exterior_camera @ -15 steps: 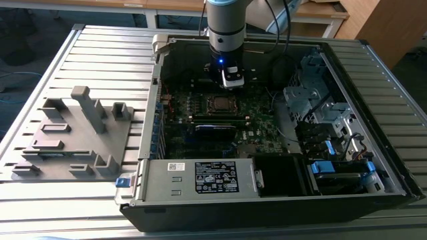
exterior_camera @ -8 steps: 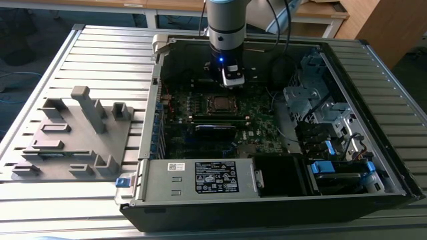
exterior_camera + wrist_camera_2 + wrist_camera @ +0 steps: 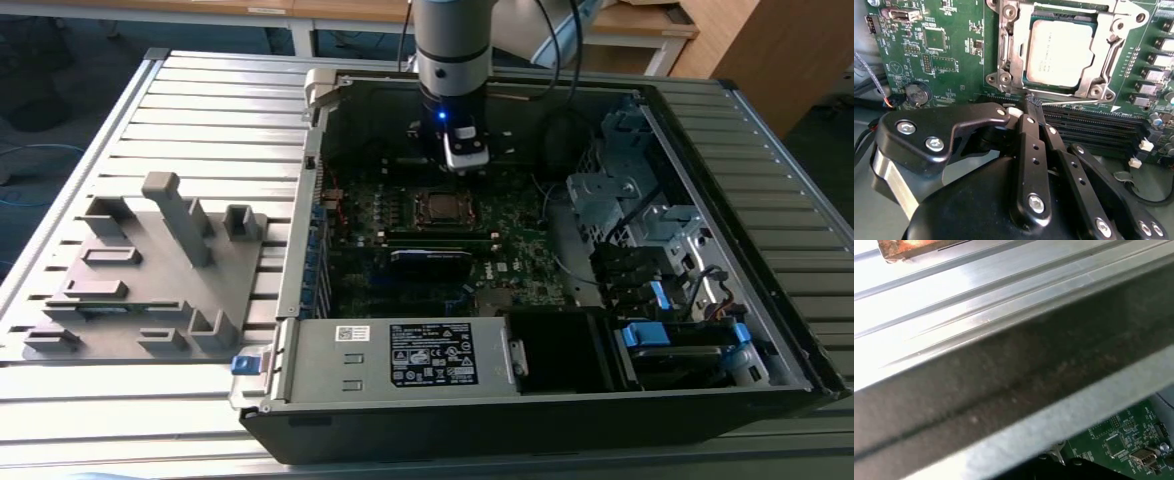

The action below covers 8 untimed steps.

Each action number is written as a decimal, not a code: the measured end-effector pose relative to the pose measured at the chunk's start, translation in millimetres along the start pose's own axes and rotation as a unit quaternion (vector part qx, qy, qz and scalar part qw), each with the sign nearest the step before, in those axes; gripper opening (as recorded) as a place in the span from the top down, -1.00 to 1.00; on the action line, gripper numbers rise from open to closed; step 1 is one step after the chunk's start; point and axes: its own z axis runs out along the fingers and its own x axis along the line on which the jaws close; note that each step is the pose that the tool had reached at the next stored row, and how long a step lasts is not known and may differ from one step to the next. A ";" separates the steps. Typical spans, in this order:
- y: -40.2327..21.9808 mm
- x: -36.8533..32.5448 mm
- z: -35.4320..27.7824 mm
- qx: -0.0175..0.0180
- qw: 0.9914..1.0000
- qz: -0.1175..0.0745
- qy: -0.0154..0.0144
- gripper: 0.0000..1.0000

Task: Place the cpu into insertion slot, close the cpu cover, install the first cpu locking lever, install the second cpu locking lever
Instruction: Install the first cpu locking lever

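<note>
The cpu (image 3: 1059,50) lies flat in the insertion slot (image 3: 996,79) on the green board, its silver top showing. The cpu cover (image 3: 1011,50) is folded down around it as a silvery frame. A thin wire locking lever (image 3: 1074,103) runs along the socket's edge beside the memory slots. My gripper (image 3: 1032,106) has its black fingers pressed together, the tips at that lever's hooked end. In the exterior view the gripper (image 3: 465,158) hangs inside the open case just behind the cpu (image 3: 438,206).
Black memory slots (image 3: 1094,127) lie beside the socket, and a coin battery (image 3: 916,92) sits on the board. Case walls (image 3: 1004,375) ring the board, with drive cages (image 3: 641,210) and the power supply (image 3: 400,355). A grey fixture (image 3: 147,270) stands outside on the slatted table.
</note>
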 end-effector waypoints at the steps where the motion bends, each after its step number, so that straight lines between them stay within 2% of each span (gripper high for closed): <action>1: 0.4 0.5 0.0 0.000 1.000 0.000 0.000 0.79; 8: 0.5 3.1 -0.1 -0.002 1.000 0.001 0.000 0.79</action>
